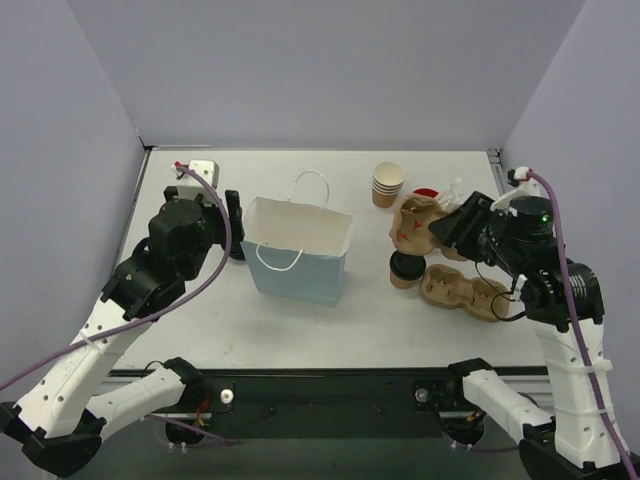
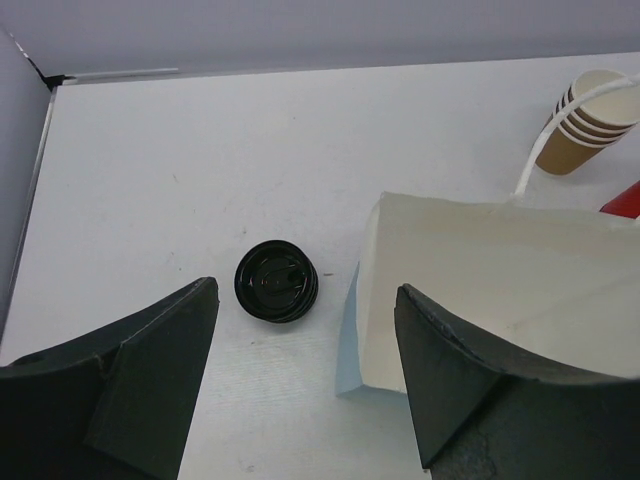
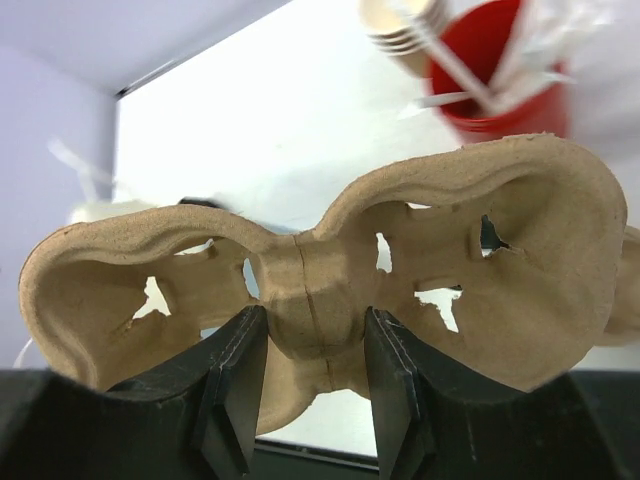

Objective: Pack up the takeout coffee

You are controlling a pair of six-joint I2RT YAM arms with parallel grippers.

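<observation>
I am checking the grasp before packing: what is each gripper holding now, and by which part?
The right gripper holds the brown pulp cup carrier by its narrow middle bridge. The left gripper is open and holds nothing.

1 bag (image 1: 300, 272), 2 carriers (image 1: 456, 289), 1 coffee (image 1: 405, 268) w/ lid

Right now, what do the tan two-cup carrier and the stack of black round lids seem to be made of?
The tan two-cup carrier looks like moulded paper pulp: matte, rough, fibrous, with ragged cutout edges. The stack of black round lids looks like thin plastic: smooth, glossy, with bright highlights.
</observation>
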